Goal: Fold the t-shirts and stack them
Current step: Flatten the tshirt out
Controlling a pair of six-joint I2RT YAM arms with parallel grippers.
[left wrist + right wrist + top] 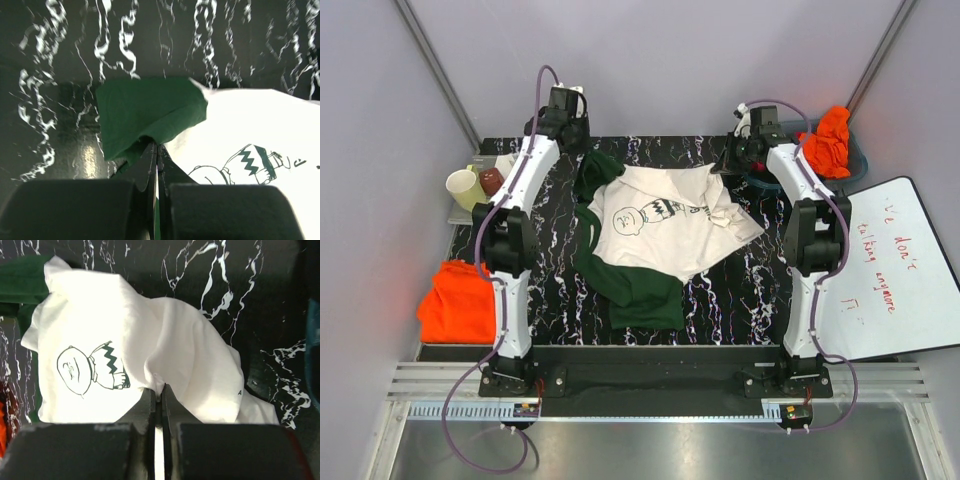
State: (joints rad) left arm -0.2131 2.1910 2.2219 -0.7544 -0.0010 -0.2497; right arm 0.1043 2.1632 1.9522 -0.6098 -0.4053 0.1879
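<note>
The cream t-shirt point(660, 225) with dark green sleeves and a printed cartoon lies crumpled in the middle of the black marbled table point(750, 290). My left gripper point(582, 145) is at the far left of the shirt. In the left wrist view it point(157, 146) is shut on a fold of the green sleeve point(150, 110). My right gripper point(735, 158) is at the shirt's far right. In the right wrist view it point(161, 388) is shut on a bunched fold of the cream cloth point(170, 335). A folded orange shirt point(455, 300) lies at the table's left edge.
More orange cloth point(830, 140) sits in a blue bin point(855, 165) at the back right. A white board with red writing point(890, 270) lies to the right. A cream cup point(463, 187) and a brown object point(492, 180) stand at the back left.
</note>
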